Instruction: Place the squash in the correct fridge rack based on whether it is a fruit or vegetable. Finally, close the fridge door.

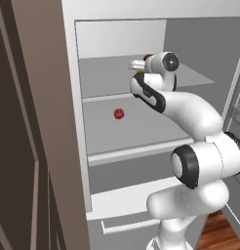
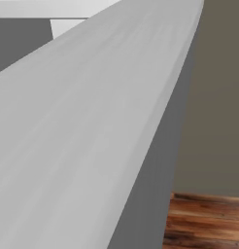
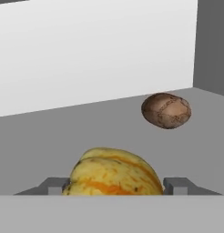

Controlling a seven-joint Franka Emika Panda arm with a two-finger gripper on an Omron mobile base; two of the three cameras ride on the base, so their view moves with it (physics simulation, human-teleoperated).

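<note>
Yellow with orange streaks, the squash (image 3: pixel 113 172) sits at six o'clock in the hand view, between the gripper (image 3: pixel 114 185) tips, which pinch it over the fridge rack (image 1: pixel 107 73). A dark brown ball (image 3: pixel 166 110) lies at two o'clock, well apart. It looks firm, smooth, light and liable to roll; holding across its widest middle seems safest.

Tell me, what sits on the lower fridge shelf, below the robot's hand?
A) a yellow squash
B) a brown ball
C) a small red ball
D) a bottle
C: in the left base view a small red ball lies on the lower shelf, beneath the shelf the gripper reaches over.
</note>
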